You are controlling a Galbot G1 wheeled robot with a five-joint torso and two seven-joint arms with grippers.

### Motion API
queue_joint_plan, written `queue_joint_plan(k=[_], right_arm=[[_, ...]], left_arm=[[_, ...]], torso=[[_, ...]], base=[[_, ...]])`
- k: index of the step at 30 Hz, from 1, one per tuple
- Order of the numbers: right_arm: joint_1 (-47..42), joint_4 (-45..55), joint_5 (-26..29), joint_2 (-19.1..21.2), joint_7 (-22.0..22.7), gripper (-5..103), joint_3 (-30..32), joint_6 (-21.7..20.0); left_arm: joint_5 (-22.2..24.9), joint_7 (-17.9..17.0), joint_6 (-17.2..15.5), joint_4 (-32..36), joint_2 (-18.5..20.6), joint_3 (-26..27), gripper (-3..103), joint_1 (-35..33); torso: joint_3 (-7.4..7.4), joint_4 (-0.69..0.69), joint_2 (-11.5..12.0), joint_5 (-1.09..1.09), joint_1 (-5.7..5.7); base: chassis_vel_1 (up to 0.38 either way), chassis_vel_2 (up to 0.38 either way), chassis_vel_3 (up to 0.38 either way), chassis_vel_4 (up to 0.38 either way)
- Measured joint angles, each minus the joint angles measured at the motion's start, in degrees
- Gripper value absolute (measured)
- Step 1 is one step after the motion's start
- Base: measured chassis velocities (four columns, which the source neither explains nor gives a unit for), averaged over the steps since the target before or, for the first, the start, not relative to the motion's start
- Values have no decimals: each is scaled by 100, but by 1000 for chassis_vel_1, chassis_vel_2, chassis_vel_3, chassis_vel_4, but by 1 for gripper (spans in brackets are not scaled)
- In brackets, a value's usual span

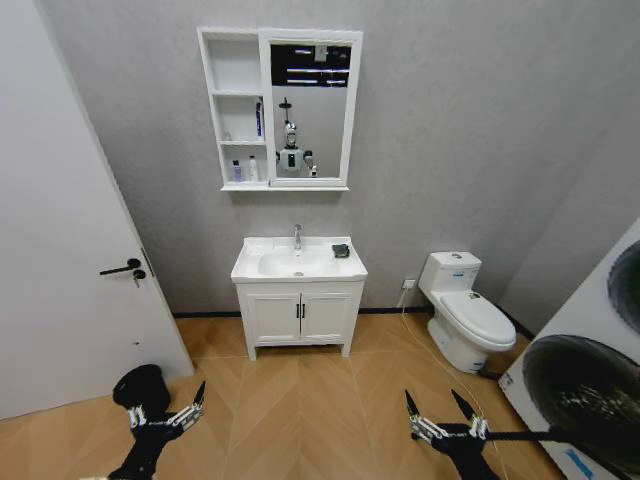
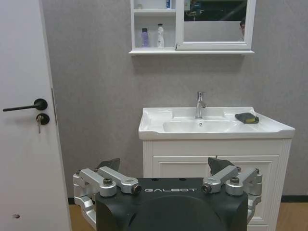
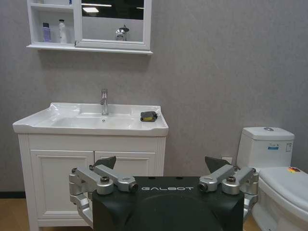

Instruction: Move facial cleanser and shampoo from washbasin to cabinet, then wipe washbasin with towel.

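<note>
The white washbasin [image 1: 262, 247] with its chrome faucet tops a vanity at the far wall. A small dark towel [image 1: 341, 251] lies on the basin's right rim, also visible as the towel [image 2: 247, 118] and the towel [image 3: 148, 116]. Above hangs the white cabinet [image 1: 212, 110] beside a mirror. On its lowest shelf stand a purple bottle [image 1: 237, 171] and a white bottle [image 1: 253, 169]; I cannot tell which is the facial cleanser or the shampoo. My left gripper [image 1: 165, 400] and right gripper [image 1: 433, 400] hover high above the floor, well short of the vanity, both open and holding nothing.
A white door [image 1: 60, 250] with a black handle [image 1: 122, 268] stands at the left. A toilet [image 1: 465, 315] sits right of the vanity, and a washing machine [image 1: 590, 380] is at the near right. Wooden floor [image 1: 300, 400] stretches between me and the vanity.
</note>
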State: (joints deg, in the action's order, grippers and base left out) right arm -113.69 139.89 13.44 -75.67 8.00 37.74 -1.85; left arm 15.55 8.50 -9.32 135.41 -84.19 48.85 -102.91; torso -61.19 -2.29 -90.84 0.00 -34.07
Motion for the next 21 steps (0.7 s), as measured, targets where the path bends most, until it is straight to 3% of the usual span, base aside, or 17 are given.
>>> queue_joint_plan(k=[21], right_arm=[[0, 0, 0, 0, 0, 100, 0, 0]], left_arm=[[0, 0, 0, 0, 0, 0, 100, 0]], torso=[[0, 0, 0, 0, 0]], base=[[0, 0, 0, 0]])
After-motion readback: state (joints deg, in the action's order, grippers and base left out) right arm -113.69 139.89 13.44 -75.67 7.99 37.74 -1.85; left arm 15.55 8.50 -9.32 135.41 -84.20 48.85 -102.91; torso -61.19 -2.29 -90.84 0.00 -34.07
